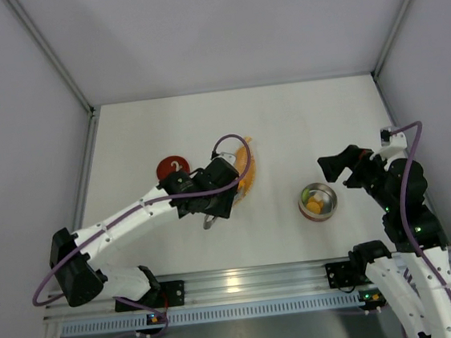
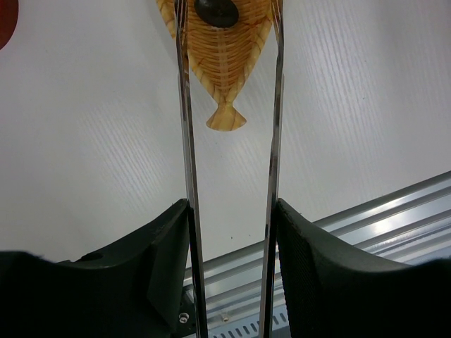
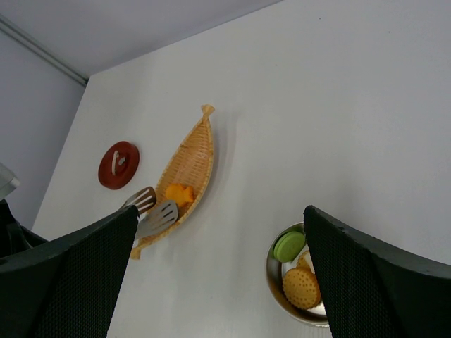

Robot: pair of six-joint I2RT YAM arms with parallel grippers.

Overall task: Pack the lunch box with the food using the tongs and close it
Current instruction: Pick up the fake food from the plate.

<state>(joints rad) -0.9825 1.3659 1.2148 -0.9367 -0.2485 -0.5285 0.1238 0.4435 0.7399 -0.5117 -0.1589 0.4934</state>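
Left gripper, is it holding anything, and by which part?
The left gripper holds the tongs, its fingers squeezing both narrow arms from outside, well back from the tips.

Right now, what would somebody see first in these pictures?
Probably the shiny tongs, pinched in the left gripper and reaching out over the orange leaf-shaped tray in the middle. Next comes the round steel lunch box on the right, holding a green piece and a golden biscuit, with its red lid lying left of the tray.
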